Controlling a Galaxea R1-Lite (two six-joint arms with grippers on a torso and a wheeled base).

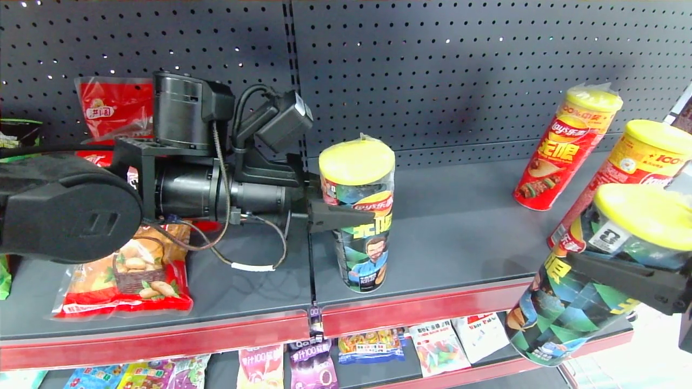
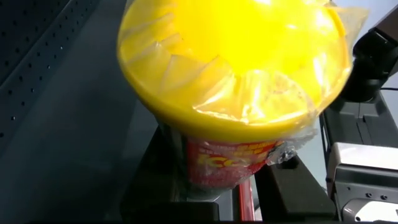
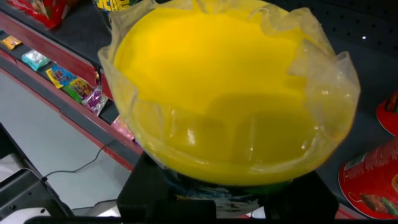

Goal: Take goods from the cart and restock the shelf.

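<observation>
The left gripper (image 1: 346, 216) is closed across the upper body of the upright canister (image 1: 361, 254). One finger (image 1: 335, 217) lies flat on the label just under the yellow lid (image 1: 357, 161). This canister appears to stand on the shelf deck (image 1: 454, 232) just behind the red front rail (image 1: 421, 309), long axis vertical, lid up. The right gripper (image 1: 635, 283) is clamped on the tilted canister (image 1: 562, 313) below its lid. That canister hangs in front of the rail, off the deck, long axis leaning, lid up and toward the robot's right. Judged handling: a light, thin-walled tube in slick film wrap (loose and crinkled at the lid), easily dented. Hold the body near the lid with moderate force, and release only with the base flat. Two red canisters (image 1: 567, 151) stand well behind the rail.
</observation>
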